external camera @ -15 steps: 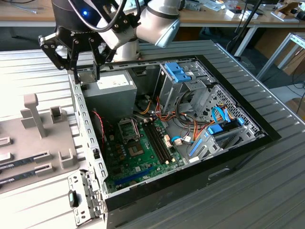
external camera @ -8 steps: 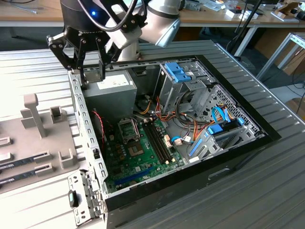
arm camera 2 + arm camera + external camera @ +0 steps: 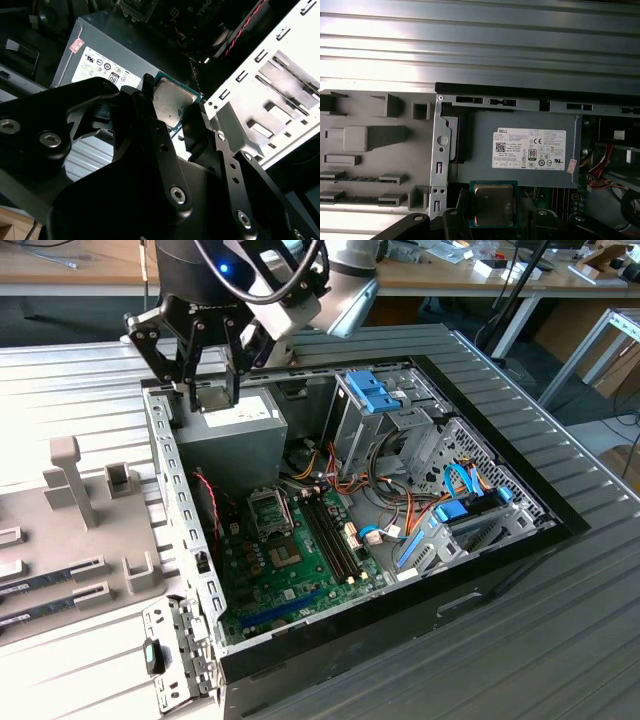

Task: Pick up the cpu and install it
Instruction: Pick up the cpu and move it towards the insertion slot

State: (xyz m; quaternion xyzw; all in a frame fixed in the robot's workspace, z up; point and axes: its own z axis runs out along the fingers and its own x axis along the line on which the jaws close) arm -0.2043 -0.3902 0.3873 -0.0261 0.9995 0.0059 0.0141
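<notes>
1. The black pincer (image 3: 172,107) is clamped on the small flat square cpu (image 3: 172,100), whose dull grey-silver metal top and thin green rim are seen in both wrist views.
2. The chip is gripped at two opposite edges, one black finger (image 3: 194,131) pressed on each side; in the first wrist view the cpu (image 3: 493,202) is framed by the same pincer (image 3: 493,209).
3. In the exterior view the pincer (image 3: 212,390) is hung over the grey metal power-supply box (image 3: 235,440), close to the case wall.
4. The box's white label is caught in the first wrist view, just beyond the held chip.
5. Farther out, the green motherboard (image 3: 290,560) is seen lying in the open black-and-silver computer case (image 3: 500,540), its silver-framed square socket (image 3: 270,508) well apart from the pincer.
6. The case is set into the ribbed grey metal table (image 3: 560,640), with a pale grey moulded fixture tray (image 3: 90,520) at the exterior view's left.
</notes>
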